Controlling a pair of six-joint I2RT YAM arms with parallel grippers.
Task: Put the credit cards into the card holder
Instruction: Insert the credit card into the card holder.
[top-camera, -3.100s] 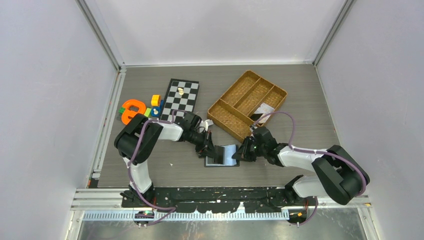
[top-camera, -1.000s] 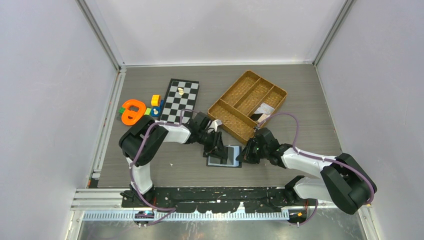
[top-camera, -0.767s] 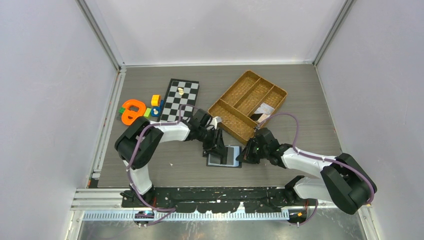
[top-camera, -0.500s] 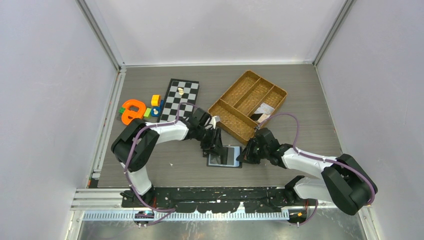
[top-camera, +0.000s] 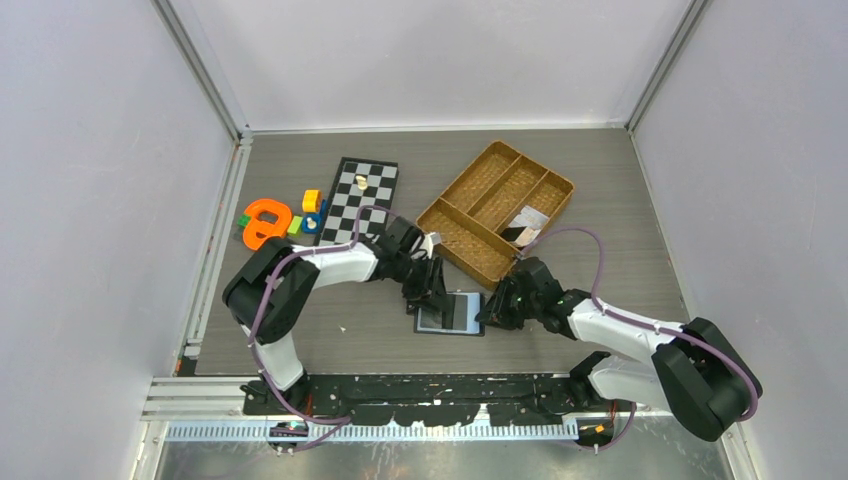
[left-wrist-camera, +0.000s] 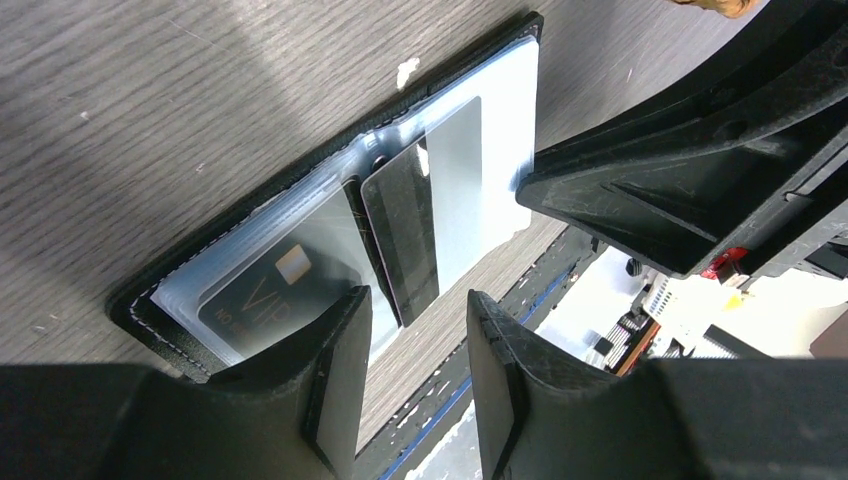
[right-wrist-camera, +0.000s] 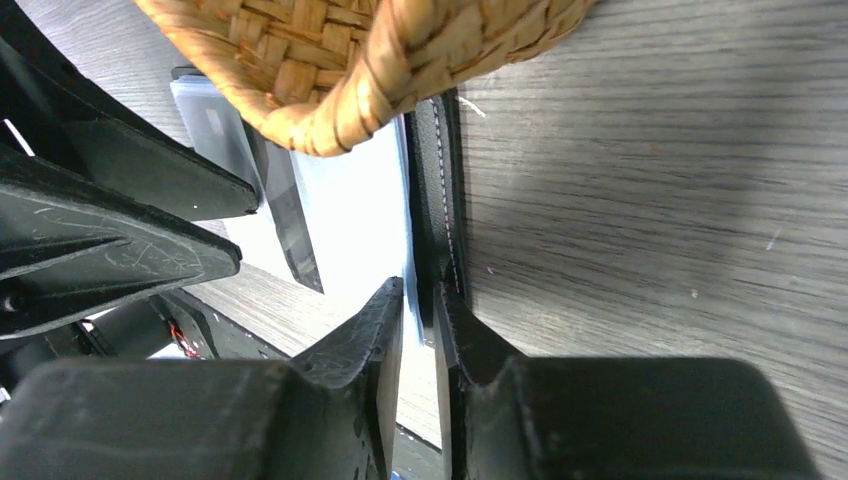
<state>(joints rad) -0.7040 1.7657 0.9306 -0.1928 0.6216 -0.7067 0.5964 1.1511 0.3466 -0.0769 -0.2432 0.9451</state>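
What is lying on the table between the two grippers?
The open card holder lies there, between the left gripper and the right gripper. The top view shows it.

The small black folding leather card holder (top-camera: 452, 314) lies opened flat near the front of the grey wood-grain worktop (top-camera: 610, 190). The left pincer (top-camera: 432, 293) is at its left edge and the right pincer (top-camera: 488, 315) at its right. Thin flat credit cards (left-wrist-camera: 402, 238) sit in its sleeves. Behind it and to the right stands a brown woven divided tray (top-camera: 450, 245), with more cards (top-camera: 525, 222) in its rightmost compartment. Left of the tray lies a black-and-white chessboard (top-camera: 362, 200), and left of that, bright plastic toy blocks (top-camera: 265, 222).
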